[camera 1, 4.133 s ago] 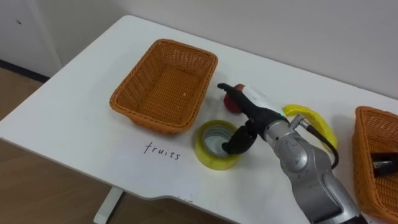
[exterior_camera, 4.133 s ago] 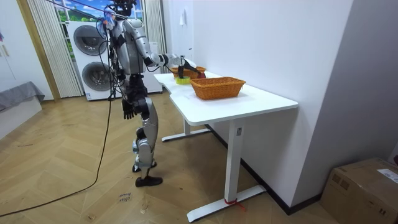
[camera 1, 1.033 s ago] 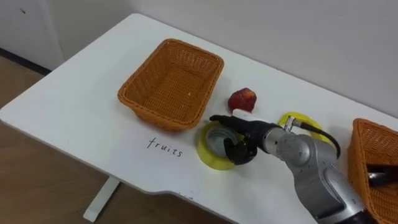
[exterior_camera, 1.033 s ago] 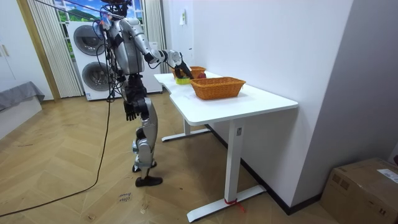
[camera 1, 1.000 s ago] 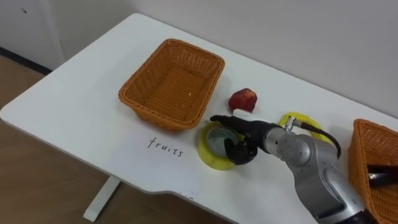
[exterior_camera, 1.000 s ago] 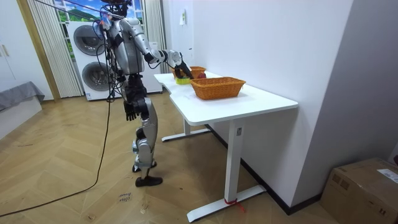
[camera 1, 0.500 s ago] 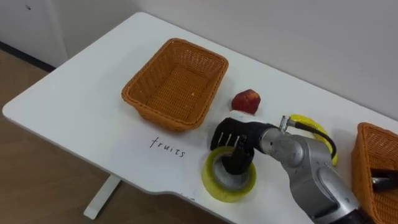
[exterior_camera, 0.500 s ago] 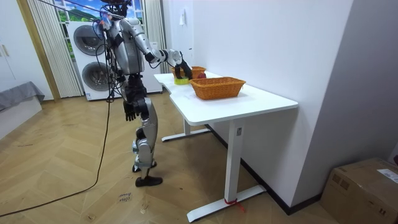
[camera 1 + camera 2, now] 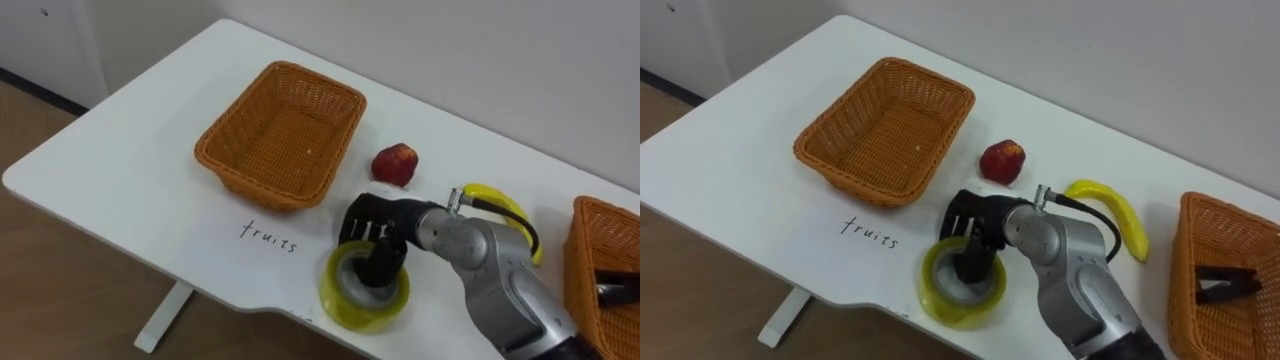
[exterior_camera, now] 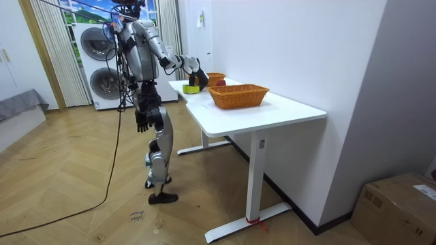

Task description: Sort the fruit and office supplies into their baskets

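Right robot hand [image 9: 377,235] now has its thumb down in the core of the tape roll [image 9: 350,306] and its fingers outside, pinching its wall. The roll has slid from beside the fruits basket [image 9: 228,168] toward the desk [image 9: 130,190] front edge. Grasp looks secured, so the office basket [image 9: 592,205] is likely next. Left robot hand [image 10: 141,122] hangs idle.

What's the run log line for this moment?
right hand: pinching wall of tape roll | apple, banana: on table | fruit basket: empty
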### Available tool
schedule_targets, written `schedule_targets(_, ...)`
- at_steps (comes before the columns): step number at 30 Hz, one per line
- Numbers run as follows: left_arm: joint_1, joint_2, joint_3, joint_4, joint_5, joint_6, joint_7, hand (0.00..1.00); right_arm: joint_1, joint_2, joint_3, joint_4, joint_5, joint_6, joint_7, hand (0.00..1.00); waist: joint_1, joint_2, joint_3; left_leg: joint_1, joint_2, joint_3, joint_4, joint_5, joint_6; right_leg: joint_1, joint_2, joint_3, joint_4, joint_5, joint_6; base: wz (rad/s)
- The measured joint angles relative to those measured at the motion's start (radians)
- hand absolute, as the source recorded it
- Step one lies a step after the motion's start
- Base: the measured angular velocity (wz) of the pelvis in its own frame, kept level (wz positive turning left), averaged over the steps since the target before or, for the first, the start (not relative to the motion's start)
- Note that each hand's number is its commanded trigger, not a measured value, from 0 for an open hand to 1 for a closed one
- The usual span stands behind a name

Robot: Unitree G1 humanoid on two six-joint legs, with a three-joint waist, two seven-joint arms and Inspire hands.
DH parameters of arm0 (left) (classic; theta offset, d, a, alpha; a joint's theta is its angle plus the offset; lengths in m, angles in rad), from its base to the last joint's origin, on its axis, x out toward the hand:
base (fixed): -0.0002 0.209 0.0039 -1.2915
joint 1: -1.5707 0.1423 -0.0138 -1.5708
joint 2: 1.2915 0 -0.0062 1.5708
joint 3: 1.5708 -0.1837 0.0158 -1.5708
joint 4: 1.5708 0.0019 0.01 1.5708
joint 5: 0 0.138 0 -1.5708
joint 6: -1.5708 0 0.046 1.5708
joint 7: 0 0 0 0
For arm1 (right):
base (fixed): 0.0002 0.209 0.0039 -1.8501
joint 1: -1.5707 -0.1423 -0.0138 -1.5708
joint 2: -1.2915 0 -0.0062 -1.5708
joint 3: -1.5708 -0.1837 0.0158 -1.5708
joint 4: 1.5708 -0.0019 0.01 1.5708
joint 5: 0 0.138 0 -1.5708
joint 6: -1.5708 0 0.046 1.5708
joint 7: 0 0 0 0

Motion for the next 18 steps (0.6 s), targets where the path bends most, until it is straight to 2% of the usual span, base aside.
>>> schedule_targets(9,0.000,0.000,-0.002,0.003,-0.022,-0.003,0.004,0.00,0.000,-0.002,-0.004,0.000,0.030,-0.002,0.000,1.00,-0.006,0.003,-0.0001,0.001,0.000,0.002,-0.001,0.000,0.000,0.001,0.001,0.009,0.001,0.000,0.000,0.00)
schedule_targets(13,-0.007,-0.001,-0.001,0.030,-0.056,-0.018,0.019,0.00,0.002,-0.055,-0.016,-0.002,0.128,-0.037,0.001,1.00,-0.014,0.008,0.0032,0.002,0.000,0.010,-0.001,0.000,0.001,-0.001,0.001,0.025,0.000,0.000,0.000,-0.02)
schedule_targets(16,0.006,-0.002,0.001,0.031,-0.075,-0.022,0.016,0.00,0.037,-0.072,-0.055,-0.034,0.160,-0.048,0.005,1.00,-0.046,0.021,0.0083,-0.001,0.000,0.014,0.001,-0.001,0.003,-0.004,0.000,0.027,0.000,0.001,0.001,-0.03)
schedule_targets(18,0.011,-0.006,0.015,0.027,-0.074,-0.026,0.013,0.00,0.068,-0.079,-0.098,-0.065,0.160,-0.058,0.005,1.00,-0.073,0.028,0.0059,-0.013,-0.001,0.016,0.002,0.001,0.004,-0.018,-0.002,0.028,0.004,0.001,0.001,-0.03)
